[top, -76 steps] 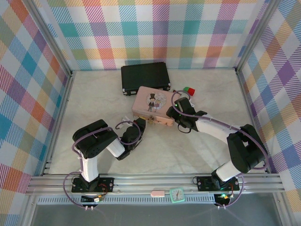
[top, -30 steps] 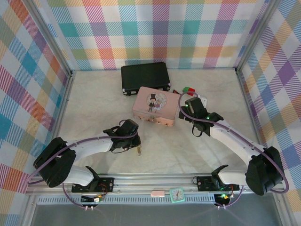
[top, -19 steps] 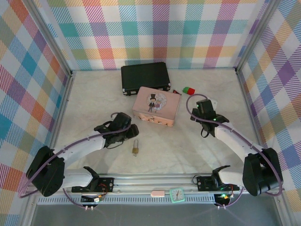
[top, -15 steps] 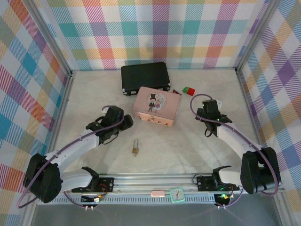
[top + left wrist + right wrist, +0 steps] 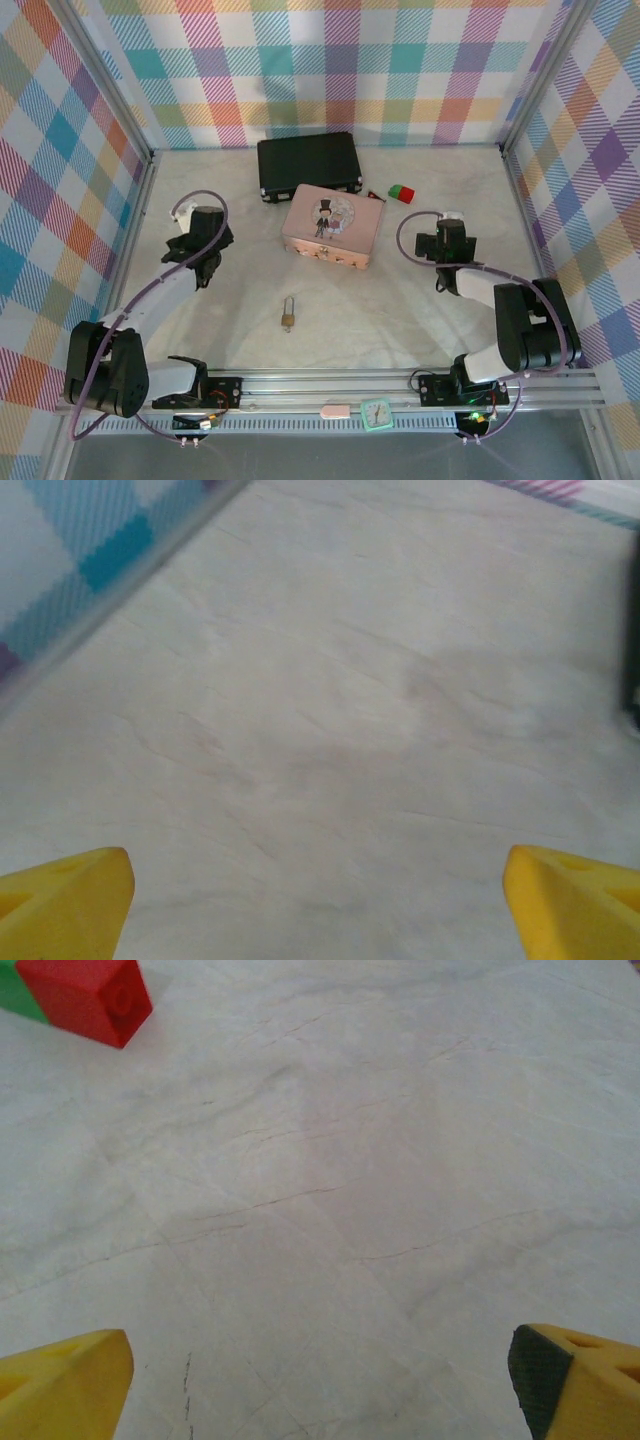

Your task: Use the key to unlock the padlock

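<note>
From above, the padlock (image 5: 288,319) lies alone on the table (image 5: 400,310), well apart from the left gripper (image 5: 197,235) and the right gripper (image 5: 446,238). Left wrist: yellow fingers (image 5: 70,900) spread wide over bare table, holding nothing. Right wrist: fingers spread wide too, empty, with a red block (image 5: 85,998) ahead.

I read the table (image 5: 450,170) as follows. The case (image 5: 308,163) lies at far centre. The box (image 5: 330,225) sits just in front of it, offset to the right. The blocks (image 5: 400,192) lie side by side, right of the box, near its far corner. The padlock (image 5: 287,318) lies flat in front of the box, well apart from it, between my two arms. My left tool (image 5: 196,232) is left of the box. My right tool (image 5: 446,230) is right of it, in front of the blocks.
</note>
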Robot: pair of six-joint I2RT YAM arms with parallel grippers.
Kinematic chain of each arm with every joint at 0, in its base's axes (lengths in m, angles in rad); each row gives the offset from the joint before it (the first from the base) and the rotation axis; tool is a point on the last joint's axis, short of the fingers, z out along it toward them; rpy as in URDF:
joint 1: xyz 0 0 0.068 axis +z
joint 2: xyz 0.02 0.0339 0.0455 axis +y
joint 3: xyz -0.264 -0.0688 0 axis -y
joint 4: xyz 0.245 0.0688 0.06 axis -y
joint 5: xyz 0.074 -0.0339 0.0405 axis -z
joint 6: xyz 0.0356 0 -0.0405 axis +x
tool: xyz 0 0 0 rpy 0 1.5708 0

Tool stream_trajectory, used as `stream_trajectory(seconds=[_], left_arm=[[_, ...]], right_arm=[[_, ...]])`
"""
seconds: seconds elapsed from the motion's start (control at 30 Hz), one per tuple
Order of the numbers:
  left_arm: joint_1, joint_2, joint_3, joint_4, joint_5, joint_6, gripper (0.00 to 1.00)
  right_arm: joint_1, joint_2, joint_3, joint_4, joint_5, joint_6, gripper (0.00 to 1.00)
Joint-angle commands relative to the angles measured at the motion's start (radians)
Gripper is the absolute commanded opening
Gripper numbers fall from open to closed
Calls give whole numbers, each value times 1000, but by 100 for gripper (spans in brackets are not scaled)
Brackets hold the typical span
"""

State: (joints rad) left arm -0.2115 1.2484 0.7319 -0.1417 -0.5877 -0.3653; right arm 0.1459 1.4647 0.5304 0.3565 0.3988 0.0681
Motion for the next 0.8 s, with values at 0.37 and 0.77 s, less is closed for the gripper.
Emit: stream_trajectory(seconds=[0.37, 0.77], left_arm=[[41, 170, -270, 742, -23, 310, 95], [133, 316, -355, 1033, 338, 343, 94]], right_arm=[[-130, 74, -145, 526, -261, -11, 99], [-125, 65, -141, 506, -257, -13, 99]])
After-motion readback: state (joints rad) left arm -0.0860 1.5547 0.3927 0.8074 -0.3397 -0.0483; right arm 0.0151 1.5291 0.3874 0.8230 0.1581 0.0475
